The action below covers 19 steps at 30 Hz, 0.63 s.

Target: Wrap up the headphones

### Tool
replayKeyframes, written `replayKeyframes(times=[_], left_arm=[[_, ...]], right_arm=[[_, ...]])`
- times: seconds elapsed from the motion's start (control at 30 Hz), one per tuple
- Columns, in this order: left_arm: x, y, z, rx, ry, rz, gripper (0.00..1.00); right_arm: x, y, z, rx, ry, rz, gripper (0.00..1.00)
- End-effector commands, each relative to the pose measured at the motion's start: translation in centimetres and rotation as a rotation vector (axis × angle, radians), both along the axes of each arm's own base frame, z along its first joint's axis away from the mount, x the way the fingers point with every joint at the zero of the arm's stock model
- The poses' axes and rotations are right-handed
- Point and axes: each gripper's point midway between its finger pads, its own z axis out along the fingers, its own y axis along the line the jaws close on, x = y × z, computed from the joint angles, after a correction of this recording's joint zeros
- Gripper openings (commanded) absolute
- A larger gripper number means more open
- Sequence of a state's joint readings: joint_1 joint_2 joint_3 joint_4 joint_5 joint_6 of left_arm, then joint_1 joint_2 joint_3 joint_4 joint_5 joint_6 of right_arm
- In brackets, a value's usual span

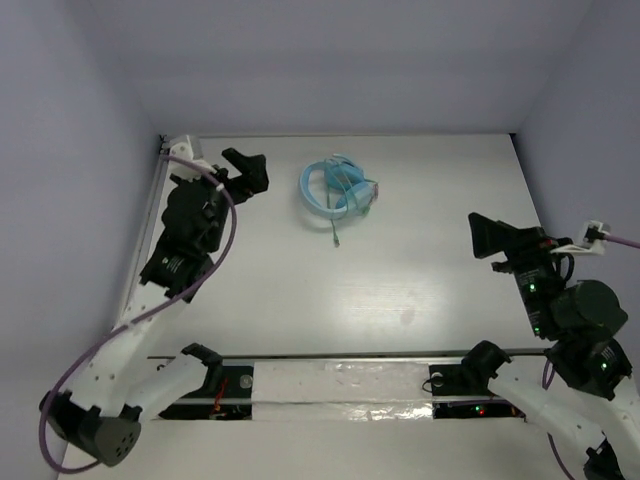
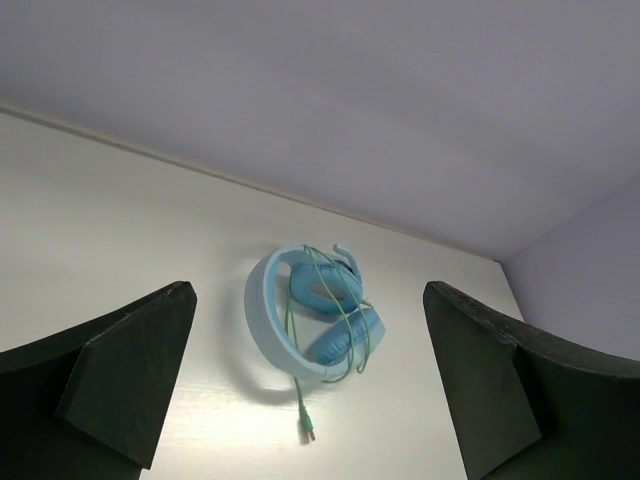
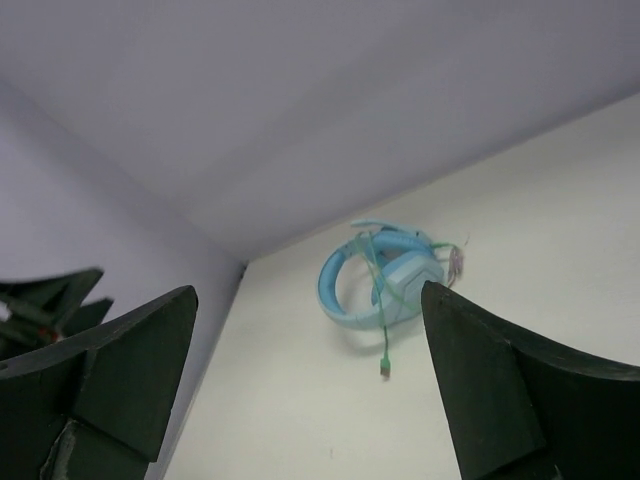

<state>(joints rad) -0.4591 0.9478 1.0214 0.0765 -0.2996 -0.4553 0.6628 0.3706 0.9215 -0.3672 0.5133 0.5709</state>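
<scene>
The light blue headphones (image 1: 337,190) lie on the table at the back centre, the pale green cable (image 1: 345,192) looped several times round the earcups. The cable's plug end (image 1: 336,240) trails toward the front. They also show in the left wrist view (image 2: 315,325) and the right wrist view (image 3: 380,280). My left gripper (image 1: 245,170) is open and empty, left of the headphones and apart from them. My right gripper (image 1: 490,237) is open and empty, well to their right.
The white table (image 1: 400,300) is bounded by pale walls at the back and both sides. A purple robot cable (image 1: 225,245) loops along the left arm. A metal rail (image 1: 340,356) runs across the near edge.
</scene>
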Motion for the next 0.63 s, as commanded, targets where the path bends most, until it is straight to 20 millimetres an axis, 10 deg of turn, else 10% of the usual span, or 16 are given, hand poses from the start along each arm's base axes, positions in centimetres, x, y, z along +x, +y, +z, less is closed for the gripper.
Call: replayKeyframes(times=[0.0, 0.23, 0.6], left_arm=[[-3.0, 1.1, -2.0, 0.032, 0.056, -0.015, 0.99], [-7.7, 3.2, -1.8, 0.03, -0.029, -0.033, 0.99], [-7.3, 2.9, -4.5, 0.067, 0.02, -0.043, 0.99]], right_arm=[[-0.9, -2.6, 0.5, 0.043, -0.005, -0.09, 1.0], [-0.4, -1.6, -2.4, 0.029, 0.068, -0.066, 1.0], [-0.4, -1.4, -3.4, -0.001, 0.107, -0.059, 1.0]])
